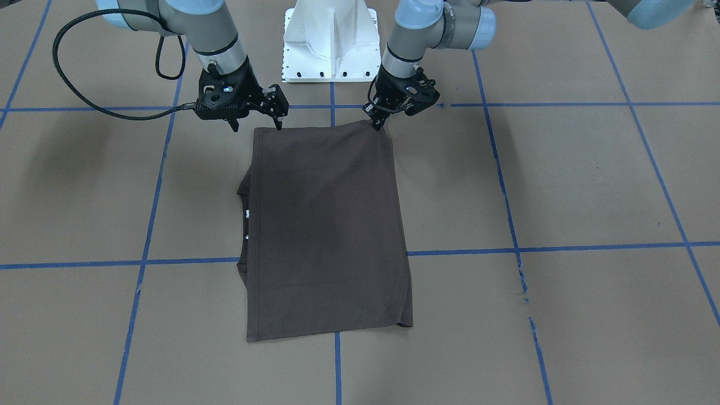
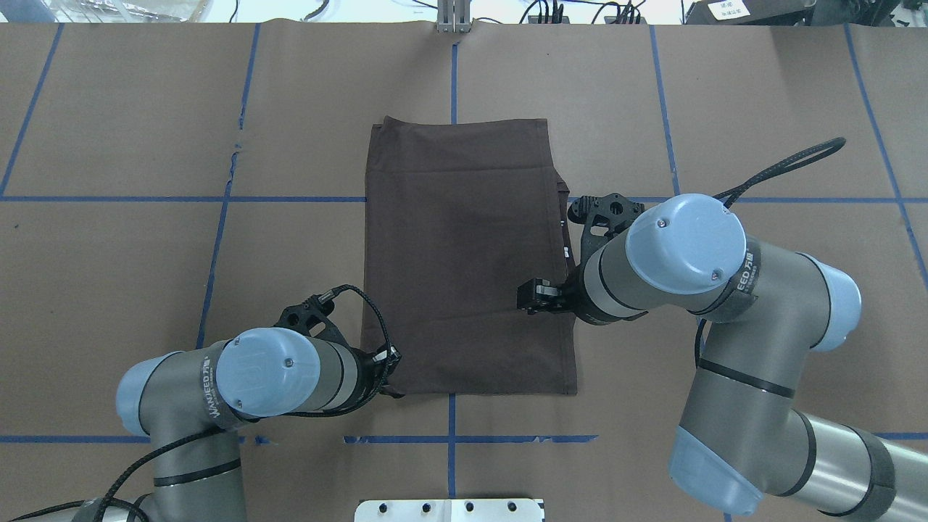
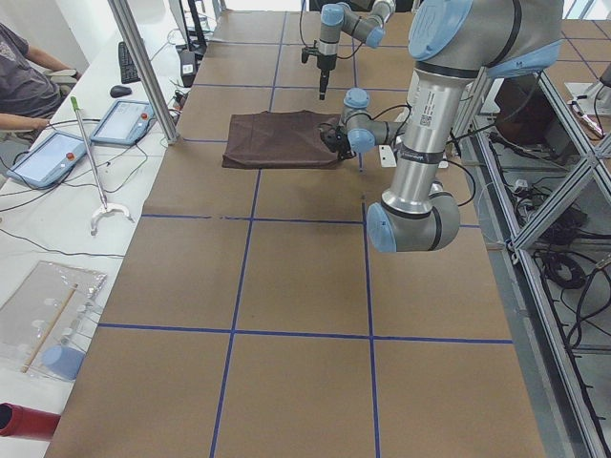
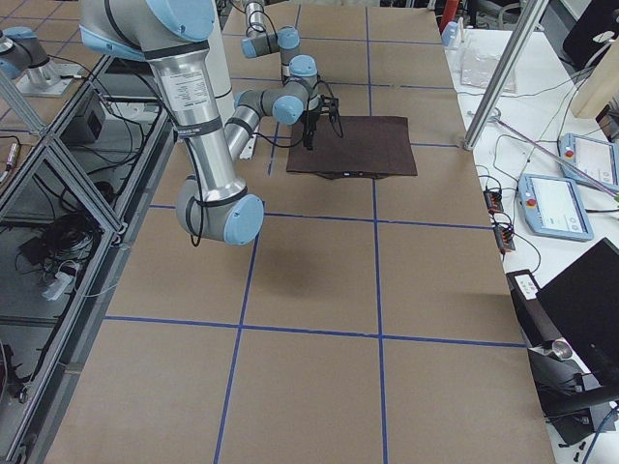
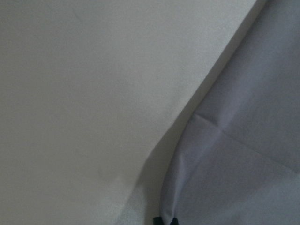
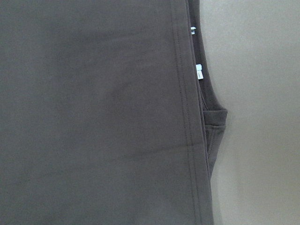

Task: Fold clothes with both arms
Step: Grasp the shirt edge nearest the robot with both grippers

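T-shirt folded flat, one corner pinched

Front-facing view: it lies mid-table. At its 1 o'clock corner the left gripper pinches the cloth; at 11 o'clock the right gripper hangs spread. Overhead view: white tags show at its 3 o'clock edge.

Dark brown T-shirt, tan table — blue grid lines

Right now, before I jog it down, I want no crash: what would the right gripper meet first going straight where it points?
Likely the T-shirt, at its near corner: the right gripper, open, points down over it. Part of it may land on bare table; height is unclear.
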`<state>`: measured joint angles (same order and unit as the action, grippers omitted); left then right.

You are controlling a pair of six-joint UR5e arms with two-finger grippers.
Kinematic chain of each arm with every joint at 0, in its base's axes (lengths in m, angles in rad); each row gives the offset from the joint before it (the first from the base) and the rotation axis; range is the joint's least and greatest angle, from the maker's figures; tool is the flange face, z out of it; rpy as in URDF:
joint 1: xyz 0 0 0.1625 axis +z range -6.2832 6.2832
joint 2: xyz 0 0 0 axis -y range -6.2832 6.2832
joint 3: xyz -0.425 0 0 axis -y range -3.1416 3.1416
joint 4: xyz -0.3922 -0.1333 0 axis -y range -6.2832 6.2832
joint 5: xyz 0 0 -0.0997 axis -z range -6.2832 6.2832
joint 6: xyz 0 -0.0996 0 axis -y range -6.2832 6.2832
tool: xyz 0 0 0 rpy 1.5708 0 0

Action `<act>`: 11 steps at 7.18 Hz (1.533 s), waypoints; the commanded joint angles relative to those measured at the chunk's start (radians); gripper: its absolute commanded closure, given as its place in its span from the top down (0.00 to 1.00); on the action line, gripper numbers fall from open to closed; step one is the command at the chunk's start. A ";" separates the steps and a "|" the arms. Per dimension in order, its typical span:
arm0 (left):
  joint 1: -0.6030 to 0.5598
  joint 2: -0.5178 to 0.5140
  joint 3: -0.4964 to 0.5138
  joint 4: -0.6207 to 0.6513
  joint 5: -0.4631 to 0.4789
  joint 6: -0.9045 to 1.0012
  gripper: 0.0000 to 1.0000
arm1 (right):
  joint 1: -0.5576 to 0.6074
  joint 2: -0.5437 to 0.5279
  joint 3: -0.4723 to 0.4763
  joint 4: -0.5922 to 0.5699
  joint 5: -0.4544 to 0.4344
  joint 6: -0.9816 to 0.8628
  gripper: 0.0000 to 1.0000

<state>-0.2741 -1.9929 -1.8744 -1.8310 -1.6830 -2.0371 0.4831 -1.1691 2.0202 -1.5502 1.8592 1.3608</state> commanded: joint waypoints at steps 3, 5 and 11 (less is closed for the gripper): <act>0.000 -0.001 -0.022 0.007 -0.009 0.046 0.00 | -0.153 -0.010 -0.005 0.048 -0.129 0.499 1.00; 0.001 -0.004 -0.017 0.006 -0.009 0.046 0.00 | -0.204 -0.030 -0.050 0.044 -0.215 0.532 1.00; 0.001 -0.006 -0.021 0.006 -0.009 0.046 0.00 | -0.178 -0.020 -0.172 0.050 -0.201 0.497 1.00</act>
<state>-0.2731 -1.9983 -1.8885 -1.8301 -1.6920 -1.9911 0.3059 -1.1948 1.8725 -1.5009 1.6562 1.8571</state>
